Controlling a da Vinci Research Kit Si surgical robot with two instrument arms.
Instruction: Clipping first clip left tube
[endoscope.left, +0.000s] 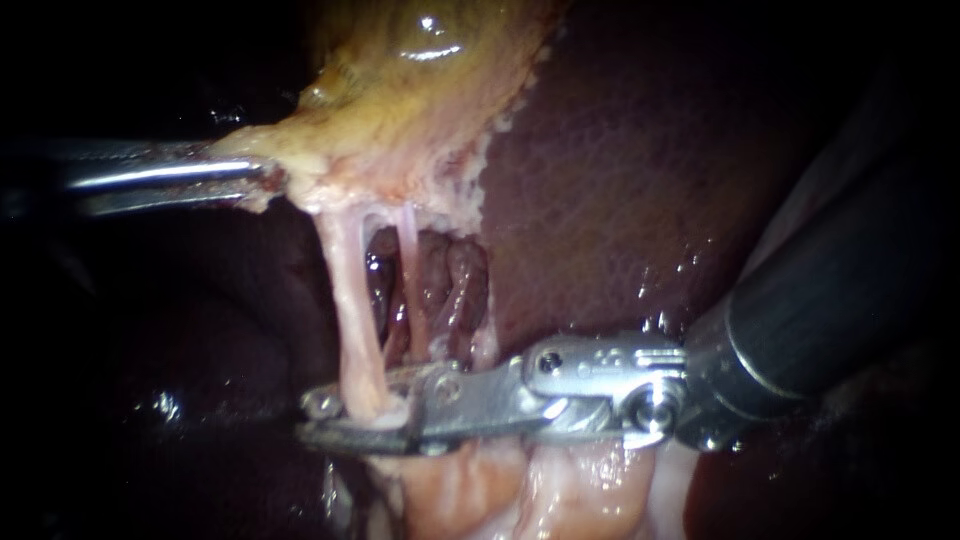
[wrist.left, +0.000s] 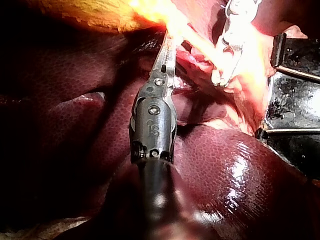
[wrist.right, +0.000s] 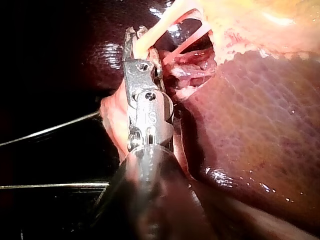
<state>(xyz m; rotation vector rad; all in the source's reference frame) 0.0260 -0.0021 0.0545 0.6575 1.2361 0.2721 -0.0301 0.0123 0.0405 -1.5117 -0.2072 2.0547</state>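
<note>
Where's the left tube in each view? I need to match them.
Endoscope: left tube left of centre, from gallbladder down to the right instrument's tip.
Left wrist: ahead of the left instrument, leading to the right instrument.
Right wrist: entering the right instrument's tip.
Shared landmark: right instrument.

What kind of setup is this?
Probably a surgical bench rig: bare liver and gallbladder, thin wires beside them, left instrument gripping the gallbladder, right instrument with jaws open around the left tube.
</note>
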